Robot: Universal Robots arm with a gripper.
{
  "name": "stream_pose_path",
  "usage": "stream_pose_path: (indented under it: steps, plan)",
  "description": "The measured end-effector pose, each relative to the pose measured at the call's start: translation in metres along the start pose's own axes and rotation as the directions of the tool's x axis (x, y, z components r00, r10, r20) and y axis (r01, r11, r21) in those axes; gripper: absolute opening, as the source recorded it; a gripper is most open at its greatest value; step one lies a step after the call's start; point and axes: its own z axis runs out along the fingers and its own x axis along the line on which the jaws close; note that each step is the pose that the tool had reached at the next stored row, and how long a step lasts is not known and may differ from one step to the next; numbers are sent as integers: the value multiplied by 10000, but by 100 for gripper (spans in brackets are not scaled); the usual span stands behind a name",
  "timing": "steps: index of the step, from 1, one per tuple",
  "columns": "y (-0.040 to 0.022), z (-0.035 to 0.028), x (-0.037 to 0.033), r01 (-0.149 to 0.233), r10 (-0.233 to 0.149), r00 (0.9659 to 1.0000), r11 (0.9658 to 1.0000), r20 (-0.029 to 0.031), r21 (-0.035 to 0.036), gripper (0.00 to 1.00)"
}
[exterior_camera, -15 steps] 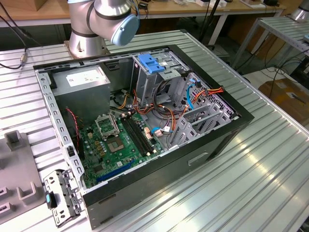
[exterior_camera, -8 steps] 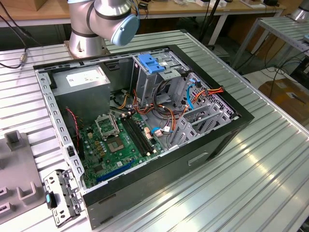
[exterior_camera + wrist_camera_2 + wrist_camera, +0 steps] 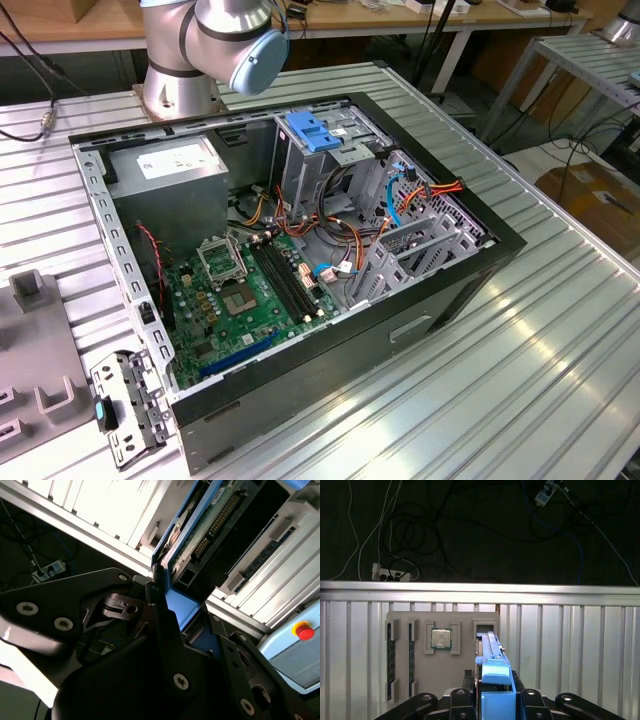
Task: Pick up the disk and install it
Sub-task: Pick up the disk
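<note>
The disk (image 3: 495, 672) is held on edge, clear above a grey fixture tray (image 3: 465, 625), its bright blue carrier rail facing the first wrist view. In the second wrist view its green circuit-board face (image 3: 200, 535) shows beside the rail. The gripper (image 3: 184, 611) straddles it, with a dark finger (image 3: 156, 587) lying along the rail's edge. In the first wrist view the blue plastic fills the space between the fingers with no gap to be seen, so the grip reads as clenched on the disk. The tray holds a processor chip (image 3: 441, 639) and memory sticks (image 3: 391, 660), and it sits on the ribbed aluminium table (image 3: 570, 645) close to the table's edge, with cables on the dark floor beyond. The pick-up looks done, and installing has not begun. In the exterior view the opened computer case (image 3: 330, 350) lies on the table with its drive cage (image 3: 330, 160) at the far side, near the arm's base (image 3: 180, 85), topped by a paler blue bracket (image 3: 312, 133). What remains is to carry the disk to the case and install it.
</note>
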Motion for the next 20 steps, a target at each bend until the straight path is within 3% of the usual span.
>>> stream_pose_path:
  steps: [4,7,20]
  plan:
    - [0,-12,0,0,0,10000,10000,-1,-3,37]
    - [-1,-67,0,0,0,10000,10000,0,-1,37]
    - [-2,-196,2,0,0,10000,10000,0,0,37]
